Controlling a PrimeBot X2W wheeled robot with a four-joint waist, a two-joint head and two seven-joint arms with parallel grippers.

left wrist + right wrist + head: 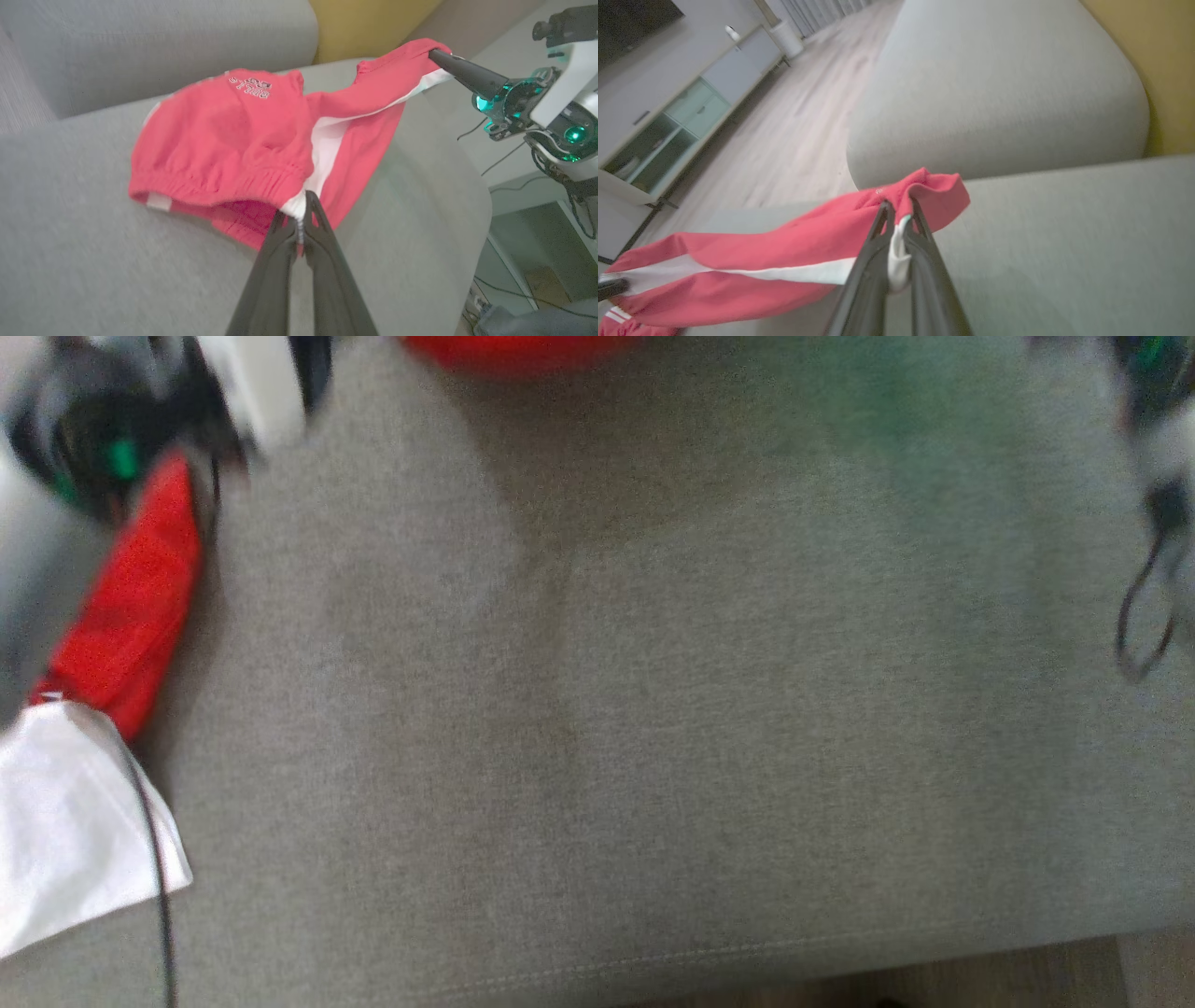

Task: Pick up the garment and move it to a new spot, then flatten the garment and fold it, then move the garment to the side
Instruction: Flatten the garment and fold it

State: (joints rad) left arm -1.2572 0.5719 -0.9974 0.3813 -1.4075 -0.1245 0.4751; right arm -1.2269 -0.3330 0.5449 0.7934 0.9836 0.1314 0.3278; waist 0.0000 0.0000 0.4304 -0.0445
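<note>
L claw (299, 212), R claw (900, 209) grip garment (224, 135).

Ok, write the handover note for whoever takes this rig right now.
Left claw: shut on the waistband end of the red fabric shorts with white side stripe.
Right claw: shut on the far leg end, at the stripe.
Shorts: stretched between both claws, bulk is in the air above the grey fabric sofa seat.
Done: two-point grip.
Left: lay down, flatten, fold, move aside.

Head view blurred; garment (131, 597) cut off by top edge.
</note>
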